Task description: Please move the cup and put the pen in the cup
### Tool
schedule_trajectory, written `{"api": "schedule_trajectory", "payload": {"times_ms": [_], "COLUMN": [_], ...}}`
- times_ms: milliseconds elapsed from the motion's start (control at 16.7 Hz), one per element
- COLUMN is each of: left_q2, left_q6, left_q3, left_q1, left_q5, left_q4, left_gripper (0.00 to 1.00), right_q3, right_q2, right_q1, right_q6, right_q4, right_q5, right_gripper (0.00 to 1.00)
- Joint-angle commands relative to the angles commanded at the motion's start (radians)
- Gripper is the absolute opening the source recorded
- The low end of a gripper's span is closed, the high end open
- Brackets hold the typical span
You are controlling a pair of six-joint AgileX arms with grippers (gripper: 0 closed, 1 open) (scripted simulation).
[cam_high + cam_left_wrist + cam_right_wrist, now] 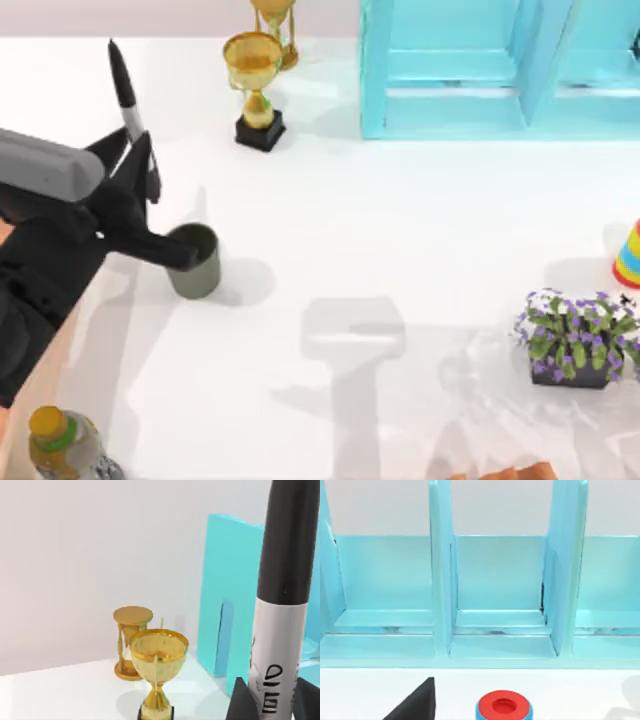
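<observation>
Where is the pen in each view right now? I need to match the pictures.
Top view: the pen stands upper left, held by the left gripper, behind the cup.
Left wrist view: the pen rises close along the right edge.
Right wrist view: not in it.
Shared landmark: the gold trophy; the blue shelf is in all three.

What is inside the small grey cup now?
The small grey cylindrical cup shows a dark inside, no pen in it. The left gripper covers part of its rim, holding the black marker pen aloft.
</observation>
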Motion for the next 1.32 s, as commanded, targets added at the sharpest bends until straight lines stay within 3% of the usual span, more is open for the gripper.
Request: {"api": "schedule_trajectory", "payload": {"times_ms": [600,1080,1320], "left_q2": [-0.019,0.263,0.295], "left_q6": [0.029,0.027,0.029], "left_q3": [-0.032,0.037,0.047], "left_q1": [0.013,0.019,0.022], "left_q5": [0.008,0.015,0.018], "left_q4": [0.043,0.258,0.282], "left_gripper": [0.00,0.00,0.00], "right_q3": [0.000,0.000,0.000], "right_q2": [0.000,0.000,0.000], "right_q1": [0.000,0.000,0.000], "right_q6": [0.000,0.000,0.000], "right_q4": [0.000,0.000,0.000], "right_q5": [0.000,0.000,0.000], "right_gripper": [1.00,1.00,1.00]}}
